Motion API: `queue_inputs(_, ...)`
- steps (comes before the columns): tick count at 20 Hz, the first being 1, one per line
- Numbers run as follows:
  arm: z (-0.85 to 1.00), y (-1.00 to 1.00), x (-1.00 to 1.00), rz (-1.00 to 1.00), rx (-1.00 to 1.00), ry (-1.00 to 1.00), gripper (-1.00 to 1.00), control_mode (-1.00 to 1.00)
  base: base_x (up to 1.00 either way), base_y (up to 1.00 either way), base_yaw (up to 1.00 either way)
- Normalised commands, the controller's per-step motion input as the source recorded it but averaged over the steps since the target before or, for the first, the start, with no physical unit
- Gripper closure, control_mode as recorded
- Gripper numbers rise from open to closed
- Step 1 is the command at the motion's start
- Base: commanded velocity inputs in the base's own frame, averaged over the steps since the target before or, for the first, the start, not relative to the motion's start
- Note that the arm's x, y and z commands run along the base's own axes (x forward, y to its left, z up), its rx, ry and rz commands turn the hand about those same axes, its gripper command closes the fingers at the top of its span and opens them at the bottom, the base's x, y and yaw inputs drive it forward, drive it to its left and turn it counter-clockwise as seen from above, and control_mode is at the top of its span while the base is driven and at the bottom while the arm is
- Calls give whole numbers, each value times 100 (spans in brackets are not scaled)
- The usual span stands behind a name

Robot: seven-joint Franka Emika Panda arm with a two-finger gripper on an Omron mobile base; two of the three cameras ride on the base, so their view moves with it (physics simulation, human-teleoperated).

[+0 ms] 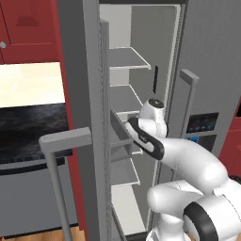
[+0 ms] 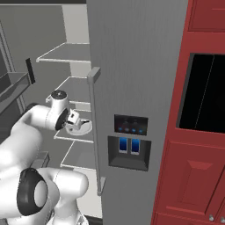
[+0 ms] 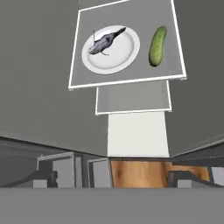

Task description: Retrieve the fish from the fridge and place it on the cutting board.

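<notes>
- Nearest your base cameras: white arm (image 1: 188, 162), bent and reaching into the open fridge (image 2: 132, 52) between its shelves.
- Hand (image 2: 74, 119) sits over a shelf inside; you cannot tell from these views whether it is released or clenched.
- Fish (image 3: 105, 42) lies on a white plate (image 3: 124, 57) on a fridge shelf (image 3: 87, 76), looking down from the hand camera.
- Green cucumber (image 3: 157, 45) rests just beside the plate, same shelf, not touching it.
- Wood floor (image 3: 135, 174) shows below the shelves.
</notes>
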Motion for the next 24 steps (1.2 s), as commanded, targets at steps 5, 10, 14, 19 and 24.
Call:
queue_inputs(5,-48,17,19,0,13,-12,-100,-100,0,0,0)
queue_inputs(10,-34,15,15,0,9,-15,-100,-100,0,0,0)
queue_inputs(14,0,3,23,-3,0,-2,-100,-100,0,0,0)
queue_inputs(19,0,5,35,-3,0,0,-100,-100,0,0,0)
queue_inputs(24,0,16,50,-7,0,9,-100,-100,0,0,0)
